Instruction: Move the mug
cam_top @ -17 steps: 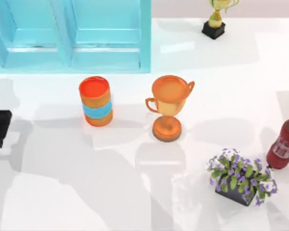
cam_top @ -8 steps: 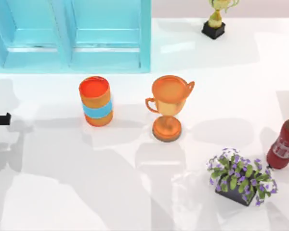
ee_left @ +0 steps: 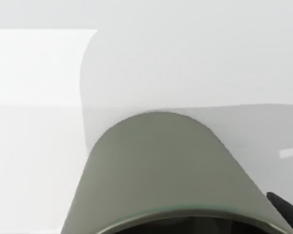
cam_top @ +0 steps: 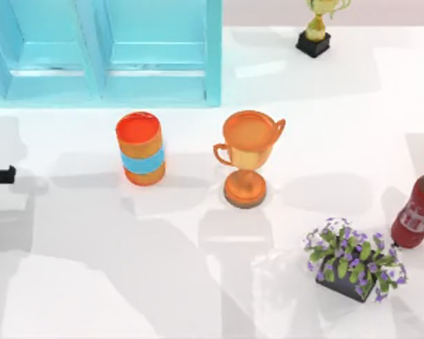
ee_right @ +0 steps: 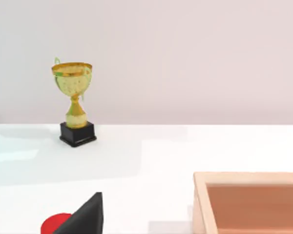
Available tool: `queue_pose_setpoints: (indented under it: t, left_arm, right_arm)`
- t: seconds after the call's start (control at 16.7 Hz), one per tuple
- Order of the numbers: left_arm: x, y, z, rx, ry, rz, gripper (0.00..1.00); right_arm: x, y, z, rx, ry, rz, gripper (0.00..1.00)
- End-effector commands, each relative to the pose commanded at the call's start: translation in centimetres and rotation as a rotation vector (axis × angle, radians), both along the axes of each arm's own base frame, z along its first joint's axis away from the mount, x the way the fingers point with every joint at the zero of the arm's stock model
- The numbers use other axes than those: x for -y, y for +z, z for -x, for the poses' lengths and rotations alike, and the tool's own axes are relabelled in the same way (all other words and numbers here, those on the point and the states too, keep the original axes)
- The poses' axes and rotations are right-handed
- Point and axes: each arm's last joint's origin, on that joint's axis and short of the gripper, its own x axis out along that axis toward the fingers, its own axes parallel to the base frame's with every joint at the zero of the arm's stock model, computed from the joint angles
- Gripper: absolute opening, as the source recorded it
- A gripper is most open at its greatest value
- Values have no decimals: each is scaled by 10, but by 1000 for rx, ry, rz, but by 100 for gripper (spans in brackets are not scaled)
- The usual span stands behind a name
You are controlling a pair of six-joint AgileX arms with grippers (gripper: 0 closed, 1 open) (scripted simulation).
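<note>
The left gripper [cam_top: 0, 174] is seen at the left edge of the table [cam_top: 92, 282], and whether it is released or clenched cannot be told. Nothing is held by it. The mug [cam_top: 140, 148], grey-green, is at this gripper; another container, orange with a blue band, is found upright well to this gripper's right, apart from it. Beyond that container an orange cup [cam_top: 246, 159] is placed, and behind it a blue cabinet [cam_top: 106, 49]. A dark part of the right gripper [ee_right: 85, 219] is seen beside a red bottle [cam_top: 415, 215]; its state cannot be told.
</note>
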Motion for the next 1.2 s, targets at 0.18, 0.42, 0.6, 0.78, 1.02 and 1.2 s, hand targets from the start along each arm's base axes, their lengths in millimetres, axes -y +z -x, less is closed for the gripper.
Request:
queue_pose_setpoints:
  t: [0.18,0.42,0.6,0.78,1.02,1.2]
  left_arm:
    - [1,0,0,1,-2,0,0]
    - [-23,6,-6,-16,1,14,0]
    - [-69,26,-15,-8,6,32,0]
    - [-120,50,-13,11,2,47,0]
    - [-164,70,0,26,0,60,0]
    - [-166,71,1,27,0,61,0]
  right_arm:
    - [0,0,0,0,0,0,100]
    - [0,0,0,0,0,0,100]
    - [0,0,0,0,0,0,100]
    - [0,0,0,0,0,0,100]
    - [0,0,0,0,0,0,100]
    - [0,0,0,0,0,0,100]
